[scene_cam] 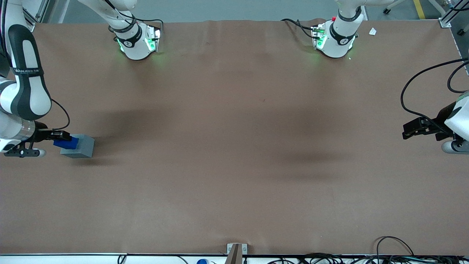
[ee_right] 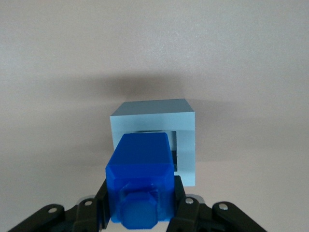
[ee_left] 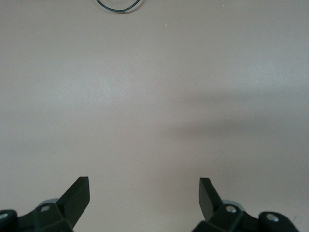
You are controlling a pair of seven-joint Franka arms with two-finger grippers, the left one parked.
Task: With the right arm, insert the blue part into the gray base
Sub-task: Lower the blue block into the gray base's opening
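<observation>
I have the blue part (ee_right: 141, 181) clamped between the black fingers (ee_right: 102, 200) of the right arm's gripper (ee_right: 141, 212), which are closed onto its two flanks with the stubby stepped end facing the wrist camera and the broad end leading toward the gray base (ee_right: 186, 145). I read this as the insertion step, at alignment or perhaps just at entry: from the wrist view the part's leading end covers most of the square recess (ee_right: 176, 150), and only a sliver of the opening shows at about three o'clock of the blue block. I can't tell whether the nose has already crossed the rim or is just short of it.

The next move, as I judge it, calls for a small sideways correction toward that visible sliver so the block centres on the opening, then a slow straight push along the gripper's axis, keeping the grip firm so the part doesn't twist. The base looks free-standing on the brown table (scene_cam: 234, 146), so pushing off-centre could simply slide or tip it.

From the front view I get what the wrist camera cannot give: the gripper (scene_cam: 62, 136) sits at the working arm's end of the table, low over the surface, with the blue part (scene_cam: 66, 142) touching or overlapping the gray base (scene_cam: 81, 146) at the base's nine o'clock side. It shows nothing of the recess. The wrist view shows the recess and the offset, but not the height above the table.
</observation>
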